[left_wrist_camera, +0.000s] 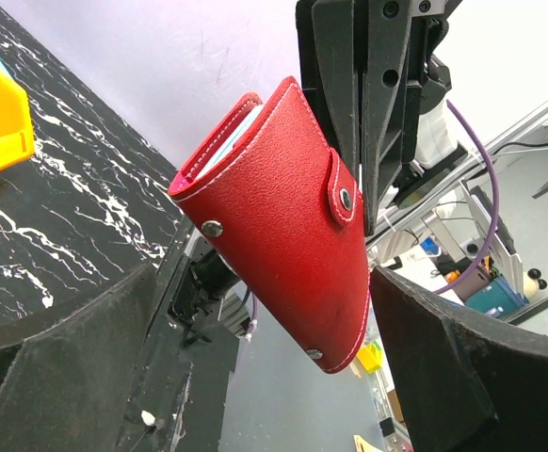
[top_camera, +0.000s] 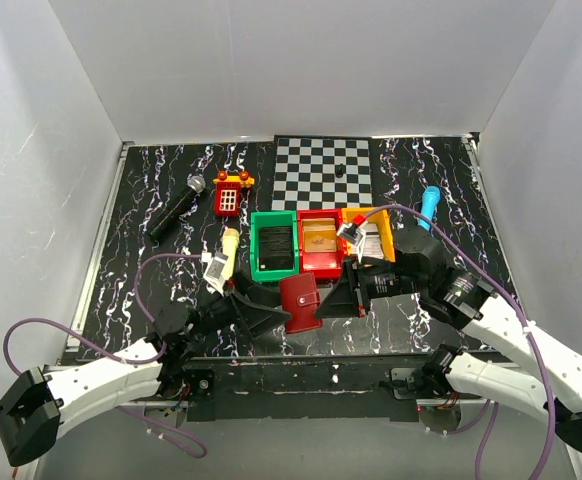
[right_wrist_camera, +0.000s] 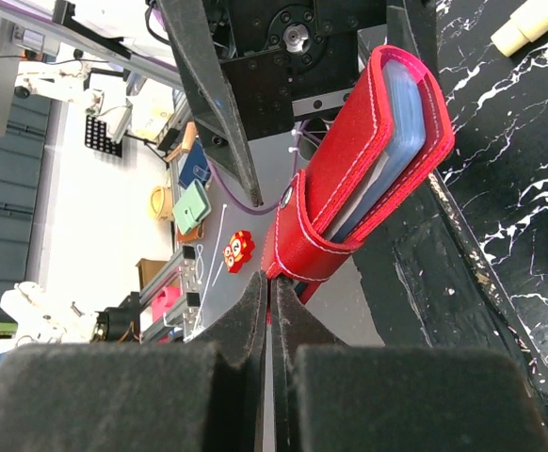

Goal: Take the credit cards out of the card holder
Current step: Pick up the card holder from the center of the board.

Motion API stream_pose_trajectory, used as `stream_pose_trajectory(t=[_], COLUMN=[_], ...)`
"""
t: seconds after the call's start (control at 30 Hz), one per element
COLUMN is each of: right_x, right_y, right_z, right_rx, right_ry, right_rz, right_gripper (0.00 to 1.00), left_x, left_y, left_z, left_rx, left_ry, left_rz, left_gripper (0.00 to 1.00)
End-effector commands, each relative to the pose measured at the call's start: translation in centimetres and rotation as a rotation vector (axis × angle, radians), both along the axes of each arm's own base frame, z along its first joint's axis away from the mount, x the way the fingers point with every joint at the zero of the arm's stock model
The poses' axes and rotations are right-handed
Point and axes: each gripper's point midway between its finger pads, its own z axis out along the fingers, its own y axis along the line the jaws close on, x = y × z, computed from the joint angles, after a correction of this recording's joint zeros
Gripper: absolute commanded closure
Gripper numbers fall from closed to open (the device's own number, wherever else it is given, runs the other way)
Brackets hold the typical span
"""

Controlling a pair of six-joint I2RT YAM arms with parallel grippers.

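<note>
The dark-red card holder [top_camera: 299,302] hangs folded above the table's near edge, between my two grippers. My right gripper [top_camera: 333,300] is shut on the holder's edge near its snap tab [right_wrist_camera: 302,235]; pale bluish sleeves [right_wrist_camera: 401,122] show in the fold. My left gripper [left_wrist_camera: 255,381] is open, with its fingers wide on either side of the holder [left_wrist_camera: 283,217]. A dark card [top_camera: 276,243] lies in the green bin, a tan-orange card [top_camera: 320,240] in the red bin, and a pale card [top_camera: 370,240] in the yellow bin. I cannot tell whether cards are inside the holder.
The green bin [top_camera: 255,248], red bin [top_camera: 321,264] and yellow bin [top_camera: 387,243] stand in a row mid-table. A chessboard mat [top_camera: 323,170] lies behind them. A microphone [top_camera: 176,208], a red toy phone [top_camera: 230,196], a cream tube [top_camera: 224,252] and a blue marker [top_camera: 429,205] lie around.
</note>
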Motion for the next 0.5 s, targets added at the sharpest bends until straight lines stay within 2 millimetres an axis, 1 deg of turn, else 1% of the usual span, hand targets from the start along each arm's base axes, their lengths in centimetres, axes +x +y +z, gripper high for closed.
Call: stream_pose_trajectory(t=[0.0, 0.17, 0.27, 0.47], right_x=[-0.7, -0.9, -0.9, -0.8], right_y=[0.1, 0.2, 0.2, 0.4], right_z=[1.8, 1.1, 0.6, 0.4], right_rx=[0.080, 0.076, 0.072, 0.070], right_ry=[-0.045, -0.036, -0.039, -0.033], right_rz=[0.043, 0.064, 0.071, 0.077], right_gripper=[0.99, 0.99, 0.99, 0.99], left_x=[-0.5, -0.6, -0.9, -2.3], left_y=[0.3, 0.8, 0.9, 0.1], left_z=[2.3, 3.7, 4.3, 5.5], left_rx=[-0.058, -0.104, -0.133, -0.167], left_ry=[-0.051, -0.068, -0.077, -0.111], left_rz=[-0.016, -0.008, -0.028, -0.144], left_gripper=[0.02, 0.05, 0.11, 0.30])
